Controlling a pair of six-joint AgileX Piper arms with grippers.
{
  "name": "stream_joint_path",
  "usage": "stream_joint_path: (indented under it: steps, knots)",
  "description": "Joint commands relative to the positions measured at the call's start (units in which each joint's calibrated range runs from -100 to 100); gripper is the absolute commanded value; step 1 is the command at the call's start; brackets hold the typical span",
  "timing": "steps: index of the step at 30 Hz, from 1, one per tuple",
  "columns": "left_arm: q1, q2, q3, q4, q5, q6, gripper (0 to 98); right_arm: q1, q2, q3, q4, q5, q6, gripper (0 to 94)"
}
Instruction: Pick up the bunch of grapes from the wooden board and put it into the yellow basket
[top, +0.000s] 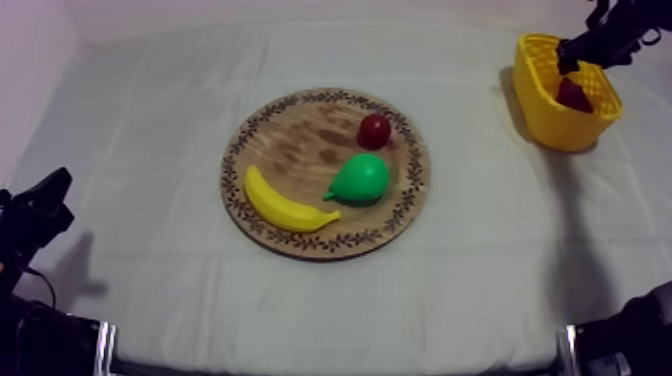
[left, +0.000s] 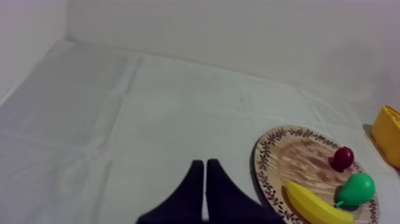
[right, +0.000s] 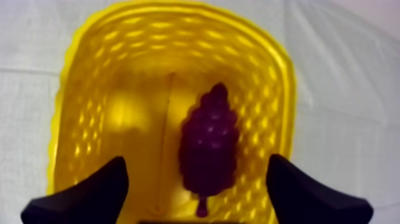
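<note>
Left pincer (left: 205, 164) sits low over the desk (left: 119, 107), fingers pressed together. Over on the right, right pincer (right: 196, 159) hangs spread wide above the yellow basket (right: 66, 89), with the bunch of grapes (right: 208, 146) lying inside.

The cloth (top: 150, 150) is matt and creased. The board (top: 300, 150) is grained wood. Banana (top: 285, 207), pear (top: 362, 179) and small red fruit (top: 375, 130) look like smooth, glossy plastic; the basket (right: 95, 89) shiny, dimpled plastic; the grapes (right: 208, 143) bumpy.
</note>
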Motion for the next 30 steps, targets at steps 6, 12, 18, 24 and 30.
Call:
stream_joint_path:
  steps: [6,12,18,24,30]
  knots:
    - [-0.03,0.0,-0.03,0.02,0.02,0.01,0.1,0.37,-11.86,9.74,0.5,-6.37,0.1,54.6]
    - [-0.03,0.0,-0.03,0.02,0.02,0.01,0.1,0.42,-22.86,20.3,0.76,-11.37,0.09,50.9]
    - [-0.03,0.0,-0.03,0.02,0.02,0.01,0.1,0.11,-33.68,32.43,3.91,-17.35,-3.22,48.9]
    - [-0.03,0.0,-0.03,0.02,0.02,0.01,0.1,-0.04,-44.82,43.07,3.86,-21.76,-3.96,44.6]
    - [-0.03,0.0,-0.03,0.02,0.02,0.01,0.1,-0.42,-55.89,53.43,1.33,-25.74,-2.28,37.0]
